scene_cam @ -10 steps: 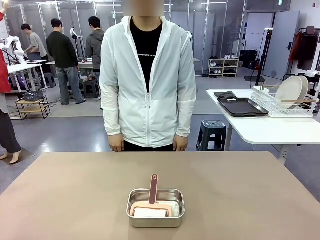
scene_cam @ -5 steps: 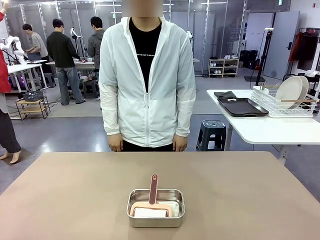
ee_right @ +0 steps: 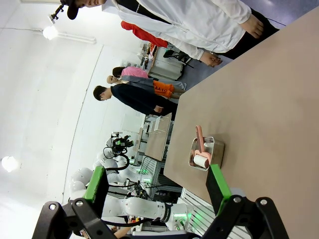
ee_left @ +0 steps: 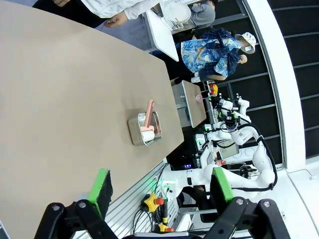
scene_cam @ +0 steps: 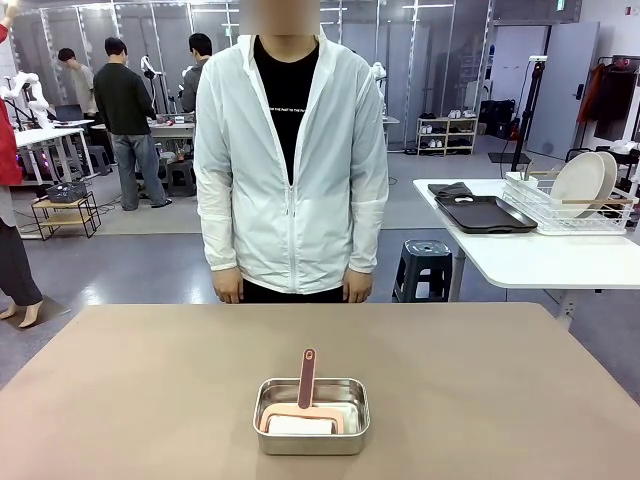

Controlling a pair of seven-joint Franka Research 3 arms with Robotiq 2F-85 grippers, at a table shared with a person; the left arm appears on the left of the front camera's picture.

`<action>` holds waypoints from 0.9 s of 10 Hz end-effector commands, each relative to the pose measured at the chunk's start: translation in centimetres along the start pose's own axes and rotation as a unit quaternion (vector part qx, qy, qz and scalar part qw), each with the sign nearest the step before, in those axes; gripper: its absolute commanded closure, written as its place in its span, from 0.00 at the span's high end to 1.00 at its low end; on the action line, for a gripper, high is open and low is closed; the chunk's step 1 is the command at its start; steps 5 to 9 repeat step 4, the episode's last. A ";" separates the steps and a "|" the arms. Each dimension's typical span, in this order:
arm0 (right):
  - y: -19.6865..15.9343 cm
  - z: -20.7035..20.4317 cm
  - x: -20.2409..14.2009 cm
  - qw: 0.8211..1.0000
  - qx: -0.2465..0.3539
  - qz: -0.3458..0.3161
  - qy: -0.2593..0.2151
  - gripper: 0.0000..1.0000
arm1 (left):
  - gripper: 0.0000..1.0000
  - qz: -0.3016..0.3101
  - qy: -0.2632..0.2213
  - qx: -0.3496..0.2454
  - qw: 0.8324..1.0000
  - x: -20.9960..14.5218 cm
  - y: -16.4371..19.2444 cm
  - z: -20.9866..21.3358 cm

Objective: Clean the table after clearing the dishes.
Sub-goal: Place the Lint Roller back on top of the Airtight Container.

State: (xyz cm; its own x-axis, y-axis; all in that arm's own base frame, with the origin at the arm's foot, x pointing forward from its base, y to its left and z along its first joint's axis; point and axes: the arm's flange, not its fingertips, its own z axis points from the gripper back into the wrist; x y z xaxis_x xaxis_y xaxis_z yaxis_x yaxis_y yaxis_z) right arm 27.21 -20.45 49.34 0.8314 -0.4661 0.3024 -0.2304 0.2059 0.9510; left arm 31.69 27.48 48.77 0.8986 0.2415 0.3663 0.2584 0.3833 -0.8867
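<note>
- Lying bare across the foreground, the tan-brown table [scene_cam: 150,400] carries no dishes, so clearing looks finished and wiping looks yet to begin.
- Near its robot-side edge sits a square steel pan [scene_cam: 311,415], and in it a lint-roller-like cleaning tool [scene_cam: 303,402] with a white roll and a pink handle pointing toward the person; it appears untouched.
- The left gripper [ee_left: 158,194] has its green-padded fingers spread wide, high above the table and well apart from the pan.
- The right gripper [ee_right: 155,186] is likewise spread wide and holds nothing.
- The person [scene_cam: 292,160] stands at the far edge, arms down.
- White plates [scene_cam: 581,184] stand in a wire rack and dark trays [scene_cam: 485,214] lie on the white side table.
- The print on the person's shirt is too small to read.
</note>
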 end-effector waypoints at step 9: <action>0.2 -0.1 -0.1 1.000 0.005 0.002 0.000 1.00 | 1.00 -0.005 -0.003 0.013 1.000 -0.6 -0.2 -0.1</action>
